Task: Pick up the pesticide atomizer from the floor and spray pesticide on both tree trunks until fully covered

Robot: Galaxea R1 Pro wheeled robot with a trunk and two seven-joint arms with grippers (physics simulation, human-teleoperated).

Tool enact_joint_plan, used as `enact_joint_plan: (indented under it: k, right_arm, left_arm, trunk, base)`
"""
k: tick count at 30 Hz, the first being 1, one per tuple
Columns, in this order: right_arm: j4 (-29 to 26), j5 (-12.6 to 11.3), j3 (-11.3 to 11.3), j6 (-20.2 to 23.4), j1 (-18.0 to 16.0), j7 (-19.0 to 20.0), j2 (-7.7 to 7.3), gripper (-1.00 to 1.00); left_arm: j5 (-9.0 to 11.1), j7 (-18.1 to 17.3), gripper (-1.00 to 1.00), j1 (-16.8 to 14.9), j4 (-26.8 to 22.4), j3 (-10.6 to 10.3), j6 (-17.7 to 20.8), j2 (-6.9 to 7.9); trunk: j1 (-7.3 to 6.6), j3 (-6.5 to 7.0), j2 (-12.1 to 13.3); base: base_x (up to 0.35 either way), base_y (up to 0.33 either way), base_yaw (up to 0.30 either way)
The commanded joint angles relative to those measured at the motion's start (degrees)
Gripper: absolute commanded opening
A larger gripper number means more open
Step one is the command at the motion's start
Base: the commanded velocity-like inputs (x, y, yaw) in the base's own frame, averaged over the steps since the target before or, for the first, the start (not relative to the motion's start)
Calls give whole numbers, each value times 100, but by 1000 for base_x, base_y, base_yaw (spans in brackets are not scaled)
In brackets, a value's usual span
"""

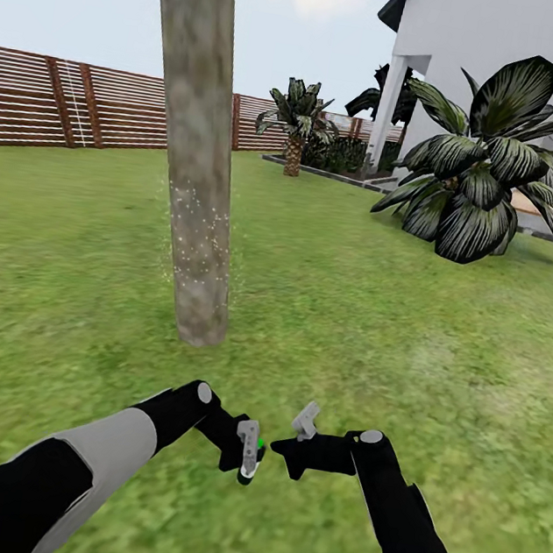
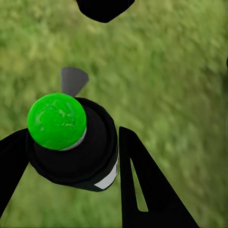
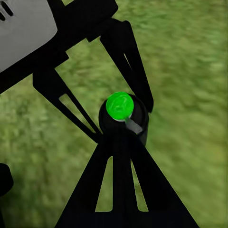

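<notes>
head view: we hold the pesticide atomizer low and near in the left gripper; pesticide speckles only the tree trunk's lower part, so we should aim higher. left wrist view: fingers clench its green-capped body; contents hidden. right wrist view: we cannot tell the right gripper's state.

No legible text, labels, nos. or signs anywhere, incl. on the atomizer.

Head camera overlooks lawn; both close wrist cameras share the atomizer.
</notes>
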Motion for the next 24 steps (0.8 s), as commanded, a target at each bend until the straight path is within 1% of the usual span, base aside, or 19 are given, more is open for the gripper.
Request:
enact_joint_plan:
  k: [1, 6, 12, 14, 16, 17, 24]
  right_arm:
    - [0, 0, 1, 0, 1, 0, 0, -100]
    - [0, 0, 0, 0, 0, 0, 0, -100]
    - [0, 0, 0, 0, 1, 0, 0, -100]
    - [0, 0, 0, 0, 1, 0, 0, -100]
    - [0, 0, 3, 0, 2, 0, 0, -100]
    - [0, 0, 4, 0, 2, 0, 0, -100]
    - [0, 0, 8, 0, 2, 0, 0, -100]
  left_arm:
    - [2, -4, -100, 0, -2, 3, 0, -4]
    - [10, -12, -100, 0, -3, -6, -2, -70]
    - [11, -12, -100, 0, -3, -6, -9, -82]
    - [12, -16, -100, 0, -3, -6, -109, -82]
    - [11, -231, -100, 0, -3, -6, -221, -82]
    - [11, -283, -100, 0, -3, -6, -233, -82]
    - [11, -337, -100, 0, -3, -2, -246, -82]
  trunk:
    - [0, 0, 0]
    - [0, 0, 0]
    - [0, 0, 0]
    - [0, 0, 0]
    - [0, 0, 0]
    - [0, 0, 0]
    - [0, 0, 0]
  base:
    - [0, 0, 0]
    - [0, 0, 0]
    - [0, 0, 0]
    - [0, 0, 0]
    - [0, 0, 0]
    - [0, 0, 0]
    - [0, 0, 0]
